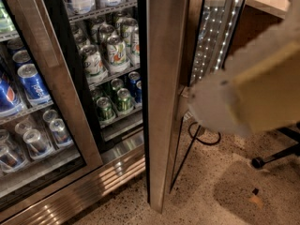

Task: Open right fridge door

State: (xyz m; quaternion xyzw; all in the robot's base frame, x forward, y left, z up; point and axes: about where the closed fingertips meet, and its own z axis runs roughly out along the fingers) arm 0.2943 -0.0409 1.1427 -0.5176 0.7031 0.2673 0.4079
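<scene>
Plainly, the right fridge door [161, 102] is standing open, its edge turned toward the camera.
Its long axis is running vertically, the steel frame reaching from the top of view down to the floor [211, 191]. Its glass pane [211, 36] is angling out to the right, away from the shelved cans [112, 55]. The gripper [199, 102] is hovering as a pale blur just beside the door's inner side; whether it is gripping anything cannot be told.

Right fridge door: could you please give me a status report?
Claw against the back edge of the steel-framed glass right fridge door. Door stands open, edge-on to camera. Black cable loops just behind it.
</scene>
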